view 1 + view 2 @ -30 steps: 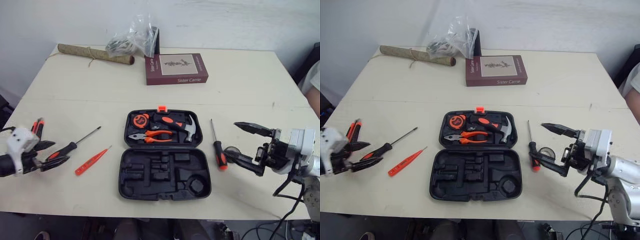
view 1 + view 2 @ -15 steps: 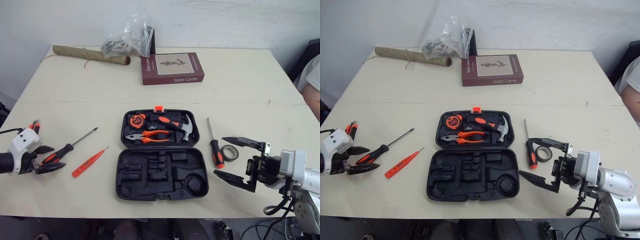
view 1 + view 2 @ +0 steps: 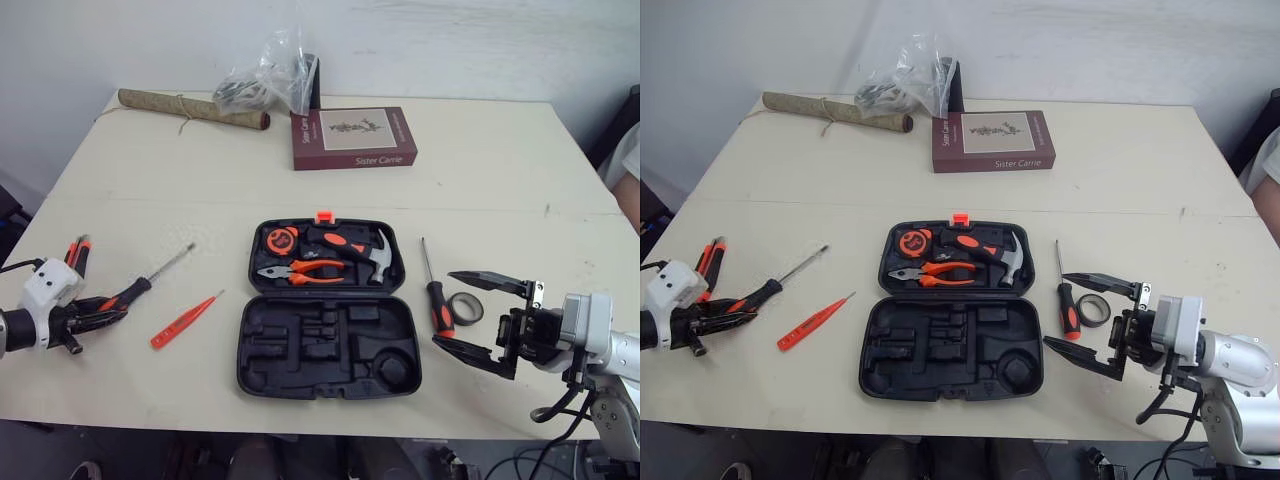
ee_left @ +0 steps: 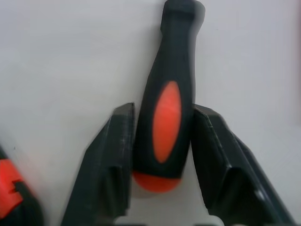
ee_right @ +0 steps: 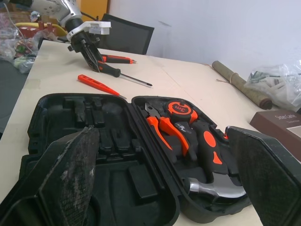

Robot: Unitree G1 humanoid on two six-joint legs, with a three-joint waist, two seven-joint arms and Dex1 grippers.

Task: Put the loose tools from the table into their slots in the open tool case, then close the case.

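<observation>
Squeezes the light, stiff screwdriver (image 3: 150, 277) by its fat handle with left claw (image 4: 162, 113), 9 o'clock of case (image 3: 330, 385); holds right claw (image 3: 443, 308) wide.

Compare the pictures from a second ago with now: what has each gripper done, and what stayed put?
The left gripper has shut on the handle of the black-and-orange screwdriver, which it straddled open before. The right gripper, still open, has drawn back toward the near edge of the table. The tool case, red tester pen, second screwdriver and tape roll have not moved.
</observation>
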